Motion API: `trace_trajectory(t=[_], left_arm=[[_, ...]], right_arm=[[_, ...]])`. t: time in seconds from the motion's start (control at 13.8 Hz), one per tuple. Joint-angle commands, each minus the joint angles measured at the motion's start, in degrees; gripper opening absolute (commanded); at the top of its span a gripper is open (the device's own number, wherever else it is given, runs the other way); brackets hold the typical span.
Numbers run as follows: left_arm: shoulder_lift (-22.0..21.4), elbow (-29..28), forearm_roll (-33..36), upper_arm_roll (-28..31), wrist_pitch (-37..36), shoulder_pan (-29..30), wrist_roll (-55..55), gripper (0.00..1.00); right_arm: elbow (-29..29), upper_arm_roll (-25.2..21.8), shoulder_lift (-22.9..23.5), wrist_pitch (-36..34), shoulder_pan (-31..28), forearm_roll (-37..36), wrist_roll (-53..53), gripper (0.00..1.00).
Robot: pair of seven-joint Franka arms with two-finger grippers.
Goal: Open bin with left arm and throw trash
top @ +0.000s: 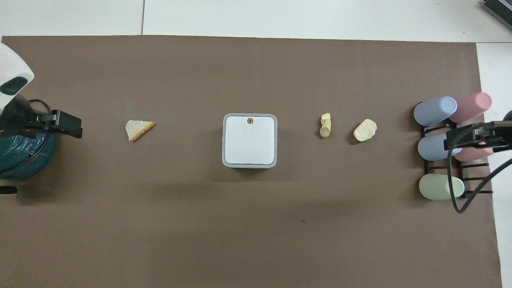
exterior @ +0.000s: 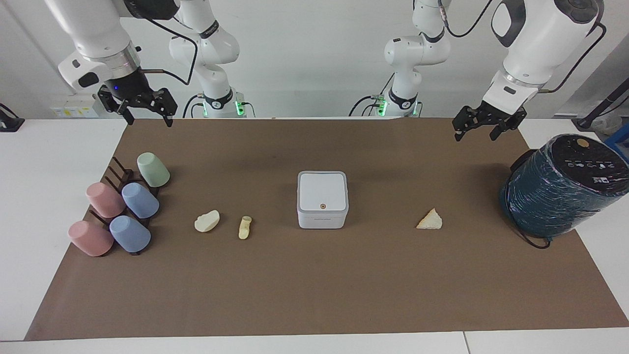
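One camera sits high across the table, facing both robots and looking down at a moderate slant. The other hangs above the robots' end, looking steeply down and forward. Both stand well back and share the whole brown paper mat [exterior: 314,285] [top: 256,240], half a turn apart.

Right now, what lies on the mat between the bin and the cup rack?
Two cream scraps: a finger-shaped bit beside the closed bin, then a lumpy blob toward the cup rack. The rest is bare brown mat. Both views show it, the overhead one best.
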Motion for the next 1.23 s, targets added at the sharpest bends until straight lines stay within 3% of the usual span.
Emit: trace_trajectory(t=[0.0, 0.22, 0.29, 0.8, 1.16], left_arm=[[-2.4, -3.3, -0.3, 0.3, 1.4, -0.4, -0.6, 0.63], [-2.9, -4.2, -0.3, 0.2, 1.4, -0.8, 0.4, 0.11], [-3.0, -4.4, -0.3, 0.2, 1.4, -1.0, 0.4, 0.00], [-4.2, -7.3, -0.3, 0.2, 2.9, -3.3, -0.6, 0.00], [-5.4, -11.4, -0.5, 0.1, 8.1, -6.8, -9.0, 0.00]], right_arm=[[-0.7, 0.2, -0.3, 1.0, -0.5, 0.6, -0.8, 1.00], [-1.0, 0.2, -0.4, 1.0, -0.5, 0.6, -0.7, 1.00], [-1.0, 0.2, -0.5, 1.1, -0.5, 0.6, -0.7, 1.00], [-1.3, 0.2, -0.5, 2.3, -0.5, 0.6, -0.8, 1.00], [-5.9, 0.2, -1.1, 9.2, -0.6, 0.8, -0.8, 1.00]])
